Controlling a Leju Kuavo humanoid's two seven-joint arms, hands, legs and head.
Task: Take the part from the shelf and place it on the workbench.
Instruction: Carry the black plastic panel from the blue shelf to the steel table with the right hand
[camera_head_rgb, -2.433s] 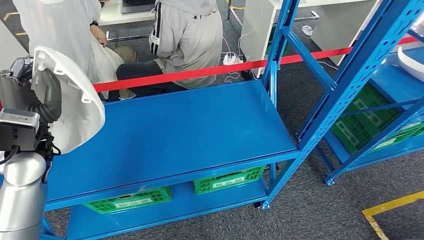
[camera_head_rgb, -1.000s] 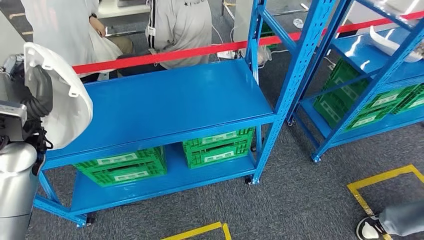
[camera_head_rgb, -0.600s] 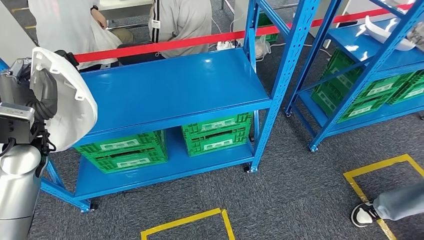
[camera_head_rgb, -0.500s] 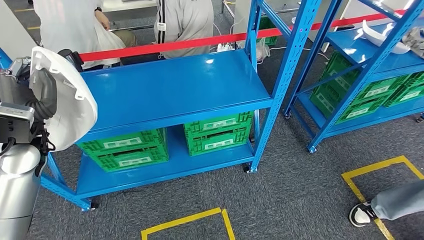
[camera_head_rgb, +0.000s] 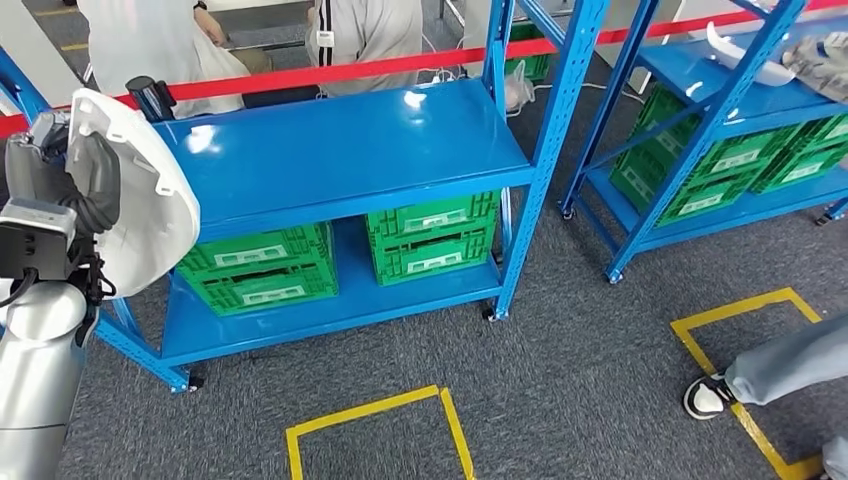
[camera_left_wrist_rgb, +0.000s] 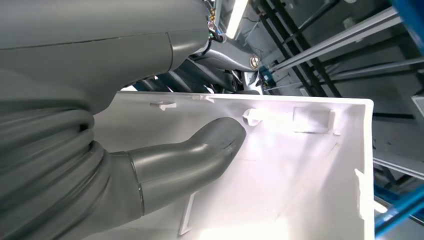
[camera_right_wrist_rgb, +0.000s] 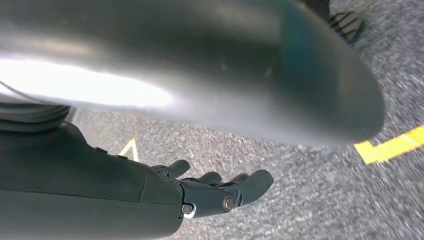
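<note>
One white moulded part (camera_head_rgb: 140, 190) is sitting in my left hand (camera_head_rgb: 75, 185), raised at my left side beside the end of the blue shelf (camera_head_rgb: 340, 145); I am gripping it with my thumb (camera_left_wrist_rgb: 200, 150) pressing flat against its ribbed inner face (camera_left_wrist_rgb: 300, 175) and my darker fingers wrapping behind its edge; my right hand (camera_right_wrist_rgb: 220, 192) is hanging over the grey carpet (camera_right_wrist_rgb: 310, 200), its fingers lying straight and slightly apart, holding nothing; green crates (camera_head_rgb: 432, 238) are resting on the lower level of the shelf; two people (camera_head_rgb: 365, 35) are sitting behind a red tape (camera_head_rgb: 330, 72); a shoe (camera_head_rgb: 708, 396) is standing near yellow floor markings (camera_head_rgb: 365, 415).
</note>
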